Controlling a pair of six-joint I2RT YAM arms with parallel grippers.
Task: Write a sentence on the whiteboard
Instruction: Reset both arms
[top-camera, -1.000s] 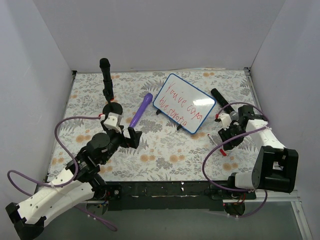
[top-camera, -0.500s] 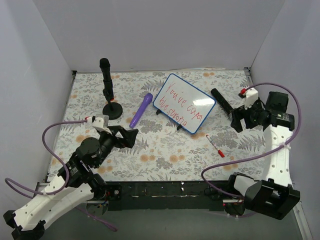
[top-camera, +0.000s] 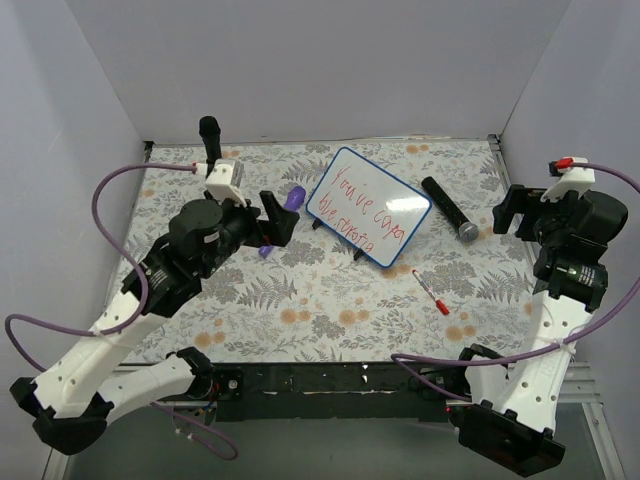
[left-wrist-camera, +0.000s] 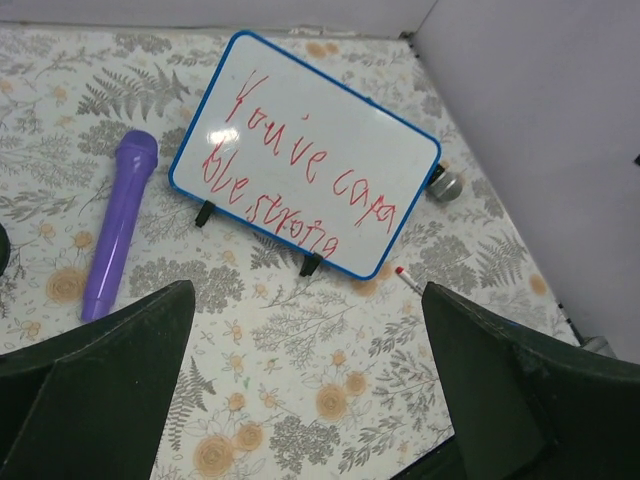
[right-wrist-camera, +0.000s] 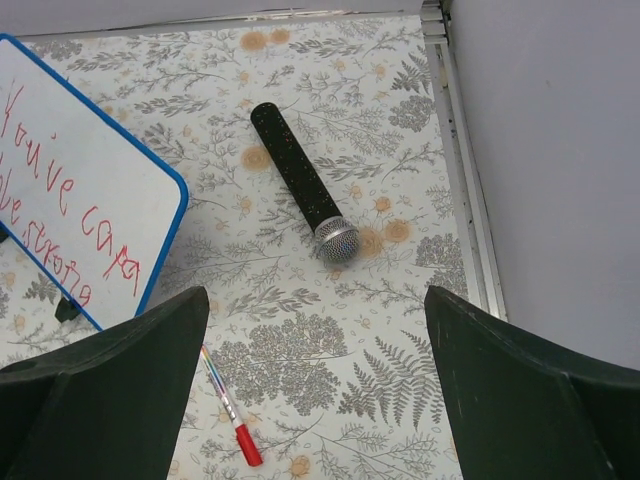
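Overhead, left claw (top-camera: 277, 218) and right claw (top-camera: 517, 212) hang spread wide, empty. Between them the whiteboard (top-camera: 392, 212) rests on the surface (top-camera: 330, 300), bearing the red sentence (top-camera: 360, 210). A purple microphone (left-wrist-camera: 118, 230) lies left of it; a black microphone (top-camera: 447, 208) and red marker (top-camera: 431, 291) right.

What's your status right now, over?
Left gripper, right gripper open, empty. Whiteboard standing, red sentence written. Marker lies loose nearby; board unobstructed.

A robot test cell in a lab. Plain white panels (top-camera: 330, 70) box in a floral-covered table (top-camera: 330, 310). The left arm (top-camera: 110, 335) and right arm (top-camera: 560, 320), trailing purple cables (top-camera: 97, 205), are bolted at its near edge.
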